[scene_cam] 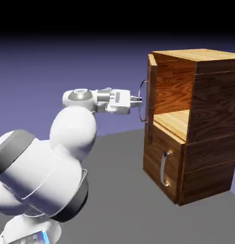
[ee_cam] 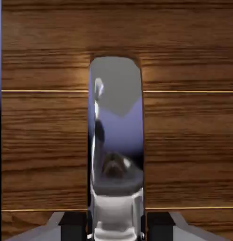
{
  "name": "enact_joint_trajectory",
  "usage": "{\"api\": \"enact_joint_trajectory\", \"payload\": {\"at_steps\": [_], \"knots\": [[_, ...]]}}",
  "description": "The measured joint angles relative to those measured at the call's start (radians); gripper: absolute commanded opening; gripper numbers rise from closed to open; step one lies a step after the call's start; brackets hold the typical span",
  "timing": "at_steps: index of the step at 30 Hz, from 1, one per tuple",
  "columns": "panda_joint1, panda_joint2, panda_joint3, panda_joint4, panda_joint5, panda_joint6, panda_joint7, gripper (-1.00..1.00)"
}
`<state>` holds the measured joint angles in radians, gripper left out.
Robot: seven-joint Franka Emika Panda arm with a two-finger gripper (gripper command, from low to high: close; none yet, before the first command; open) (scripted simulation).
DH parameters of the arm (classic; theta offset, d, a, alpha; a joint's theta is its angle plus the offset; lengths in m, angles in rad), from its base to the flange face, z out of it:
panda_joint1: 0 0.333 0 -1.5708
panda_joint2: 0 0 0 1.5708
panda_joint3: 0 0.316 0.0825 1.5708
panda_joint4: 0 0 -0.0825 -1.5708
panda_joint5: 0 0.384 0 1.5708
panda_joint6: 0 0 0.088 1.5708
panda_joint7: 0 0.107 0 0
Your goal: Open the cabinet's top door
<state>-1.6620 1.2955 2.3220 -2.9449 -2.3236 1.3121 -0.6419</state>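
The jaws are clamped on the handle (ee_cam: pixel 116 141) of the top door (scene_cam: pixel 151 90), which is seen swung well open — the upper compartment of the cabinet (scene_cam: pixel 210 128) is exposed. The pulling step is judged underway; a wider arc outward is called for next.

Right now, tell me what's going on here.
A white robot arm is working on the cabinet. Its tool is shut on the silver handle of the top door, which the hand view shows between the fingers. In the exterior view the door stands ajar, with the upper compartment's inside and shelf visible behind it. The lower door is closed, its handle untouched.
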Motion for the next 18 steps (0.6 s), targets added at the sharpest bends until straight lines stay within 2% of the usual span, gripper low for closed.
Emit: {"api": "enact_joint_trajectory", "payload": {"at_steps": [11, 18], "knots": [[0.349, -0.286, 0.065, 0.14, 0.38, -0.466, 0.266, -1.0], [0.581, -0.528, -0.023, 0.348, 0.684, -0.631, 0.497, -1.0]]}}
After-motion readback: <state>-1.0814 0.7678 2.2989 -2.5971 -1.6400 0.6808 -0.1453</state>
